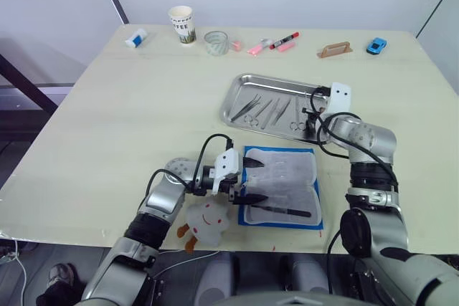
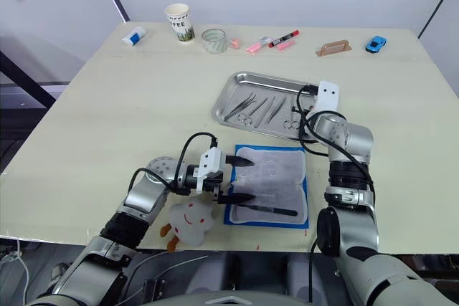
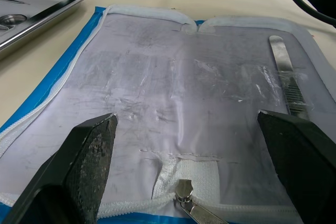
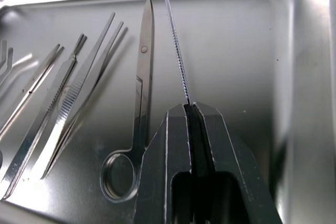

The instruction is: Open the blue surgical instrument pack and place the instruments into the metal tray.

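Instruments [image 1: 269, 111] already lie in the metal tray [image 1: 237, 91], which sits on the desk [image 1: 129, 112] beyond the blue surgical instrument pack [image 1: 281, 185]. In the right wrist view they are tweezers [image 4: 63, 106] lying side by side and a pair of ring-handled scissors [image 4: 137, 114].

The pack lies unfolded near the front edge of the desk, its white padded lining up, a blue border showing around it. One dark slim tool [image 1: 281, 211] is left on the lining along the pack's near edge; in the left wrist view it shows as a flat silver handle [image 3: 286, 80] lying by the pack's edge.

The left gripper [image 1: 247, 180] hovers at the left edge of the pack with its jaws wide apart, one finger [image 3: 86, 158] on each side of the zipper pull [image 3: 185, 191] in its own wrist view. They hold nothing.

The right gripper [image 4: 191, 107] is over the right end of the tray, jaws clamped together on a thin probe [image 4: 176, 40] with a ridged shaft, which points out over the tray floor just beside the scissors.

A white plush toy [image 1: 208, 220] lies by the left arm at the desk's front edge. Along the far edge stand a paper cup [image 1: 182, 24], a roll of tape [image 1: 216, 41], pink and red markers [image 1: 276, 43], a tan handle-shaped piece [image 1: 334, 49] and a small blue toy car [image 1: 376, 45].
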Tool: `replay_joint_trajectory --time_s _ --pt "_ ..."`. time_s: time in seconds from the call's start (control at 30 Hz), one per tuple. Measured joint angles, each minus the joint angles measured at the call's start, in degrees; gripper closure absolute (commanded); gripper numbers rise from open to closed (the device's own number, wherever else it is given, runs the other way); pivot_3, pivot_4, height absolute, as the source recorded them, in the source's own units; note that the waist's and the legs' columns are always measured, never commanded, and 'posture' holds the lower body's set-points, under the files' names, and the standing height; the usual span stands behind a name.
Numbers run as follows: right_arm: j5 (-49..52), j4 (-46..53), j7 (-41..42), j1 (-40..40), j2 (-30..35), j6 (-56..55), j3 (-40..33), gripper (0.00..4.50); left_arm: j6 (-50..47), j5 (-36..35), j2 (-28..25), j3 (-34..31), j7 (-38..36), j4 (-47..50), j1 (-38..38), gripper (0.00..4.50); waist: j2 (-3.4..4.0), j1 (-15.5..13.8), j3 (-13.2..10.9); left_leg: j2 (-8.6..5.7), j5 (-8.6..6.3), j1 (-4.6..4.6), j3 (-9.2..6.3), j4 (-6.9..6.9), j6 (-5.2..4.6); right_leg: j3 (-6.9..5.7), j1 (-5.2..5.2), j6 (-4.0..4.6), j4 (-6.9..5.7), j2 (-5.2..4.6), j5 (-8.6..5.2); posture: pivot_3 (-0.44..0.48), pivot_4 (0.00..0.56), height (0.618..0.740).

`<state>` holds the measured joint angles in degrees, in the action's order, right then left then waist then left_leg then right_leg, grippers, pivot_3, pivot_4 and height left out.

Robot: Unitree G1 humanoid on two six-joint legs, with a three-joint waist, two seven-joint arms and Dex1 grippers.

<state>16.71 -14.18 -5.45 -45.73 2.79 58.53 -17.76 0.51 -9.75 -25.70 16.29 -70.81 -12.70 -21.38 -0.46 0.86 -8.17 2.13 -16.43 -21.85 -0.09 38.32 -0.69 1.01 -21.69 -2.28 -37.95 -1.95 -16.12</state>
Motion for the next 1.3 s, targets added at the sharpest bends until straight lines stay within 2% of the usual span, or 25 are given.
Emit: replay_joint_trajectory --time_s 1.0,1.1,1.23,1.3 --pt "0.02 -2.08 0.16 -0.19 0.04 -1.29 0.81 4.47 -0.13 -0.02 -0.03 0.01 0.54 0.53 0.49 0.0 0.01 0.09 0.0 0.02 0.0 0.01 0.0 -0.03 0.0 0.01 0.0 0.0 0.02 -0.01 0.0 0.0 0.15 0.74" --pt "0.03 -2.09 0.17 -0.19 0.03 -1.31 1.01 3.49 -0.21 -0.03 -0.03 0.01 0.61 0.8 0.67 0.0 0.01 0.1 0.0 0.03 0.0 0.0 0.0 -0.04 0.0 0.01 0.0 0.0 0.03 -0.02 -0.01 0.0 0.15 0.74" --pt "0.05 -2.09 0.45 -0.47 0.05 -1.53 1.08 1.6 -0.7 -0.03 -0.03 0.01 0.66 1.11 0.74 0.0 0.01 0.11 -0.01 0.03 0.0 0.0 0.0 -0.04 0.0 0.01 -0.01 0.0 0.04 -0.02 -0.01 0.0 0.15 0.74" --pt "0.05 -2.09 0.54 -0.55 0.13 -1.57 1.2 1.08 -0.89 -0.03 -0.03 0.01 0.69 1.26 0.76 0.0 0.01 0.11 -0.01 0.03 0.0 0.0 0.0 -0.05 0.0 0.01 -0.01 0.0 0.04 -0.02 -0.01 0.0 0.15 0.74"
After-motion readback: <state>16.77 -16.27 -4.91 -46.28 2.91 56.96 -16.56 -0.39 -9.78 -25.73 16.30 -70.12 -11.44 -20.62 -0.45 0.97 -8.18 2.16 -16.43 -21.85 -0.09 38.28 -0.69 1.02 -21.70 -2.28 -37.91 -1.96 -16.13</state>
